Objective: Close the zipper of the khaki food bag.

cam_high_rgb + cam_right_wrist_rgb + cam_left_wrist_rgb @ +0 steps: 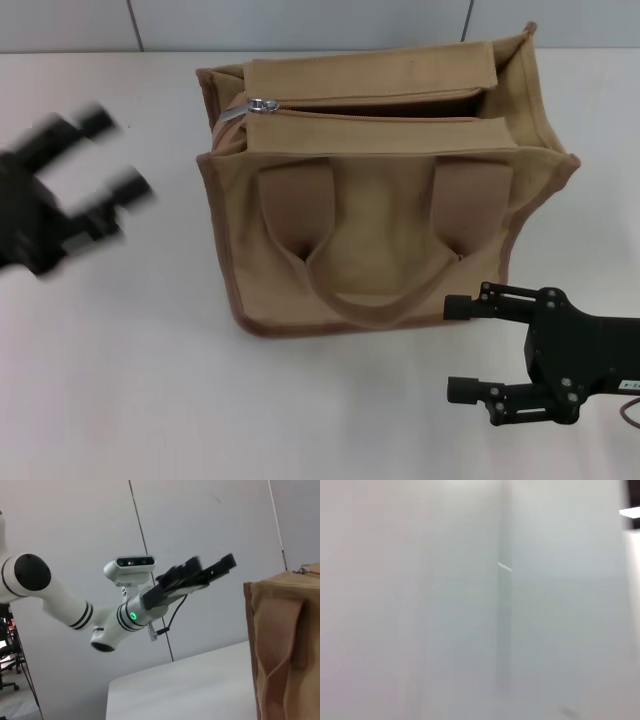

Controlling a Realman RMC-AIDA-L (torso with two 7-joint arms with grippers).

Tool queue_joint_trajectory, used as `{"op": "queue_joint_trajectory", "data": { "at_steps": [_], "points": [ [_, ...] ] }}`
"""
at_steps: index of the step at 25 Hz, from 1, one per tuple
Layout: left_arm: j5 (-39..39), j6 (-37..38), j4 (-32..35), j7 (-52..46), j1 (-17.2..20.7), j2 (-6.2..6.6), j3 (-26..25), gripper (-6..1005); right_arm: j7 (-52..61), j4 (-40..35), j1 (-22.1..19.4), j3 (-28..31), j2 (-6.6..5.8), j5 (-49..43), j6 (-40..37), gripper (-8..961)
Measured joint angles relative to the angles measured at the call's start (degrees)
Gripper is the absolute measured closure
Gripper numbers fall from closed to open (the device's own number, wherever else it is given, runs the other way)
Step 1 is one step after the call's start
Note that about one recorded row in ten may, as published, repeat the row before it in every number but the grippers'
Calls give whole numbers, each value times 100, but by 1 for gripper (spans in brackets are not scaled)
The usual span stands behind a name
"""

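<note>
Clearly the khaki food bag (385, 190) is soft canvas that will sag and slide unless steadied, so I judge one set of fingers should brace it while the other pinches the small silver pull of the zipper (262, 105); that tab looks thin and slippery. One bag stands on the desk (120, 380), with one zipper, its slider at the end nearer the left gripper (112, 152) and the mouth gaping toward the far end, and two handles. The left gripper hangs beside the bag, well short of the slider, fingers spread and empty. The right gripper (462, 348) waits just before the bag's front bottom corner, fingers wide apart, holding nothing.
</note>
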Motion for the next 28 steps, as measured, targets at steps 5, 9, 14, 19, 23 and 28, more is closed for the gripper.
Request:
{"op": "queue_joint_trajectory", "data": {
  "at_steps": [5,9,14,19,23,28],
  "points": [
    [3,-558,-181,338,49,-9,-726,242,0,0,-3,62,0,4,0,136],
    [696,-1290,-53,508,-119,103,-348,250,0,0,-4,69,0,9,-1,136],
    [1234,-1396,6,419,-338,136,-214,260,0,0,-3,147,-8,16,-1,136],
    [1238,-1434,46,419,-396,130,-202,270,0,0,-3,172,-9,16,1,137],
    [1243,-1752,58,467,-585,46,-101,278,0,0,-3,209,-9,16,5,136],
    [1247,-2142,66,515,-797,-90,22,288,0,0,-9,212,-9,16,7,137]
  ]
}}
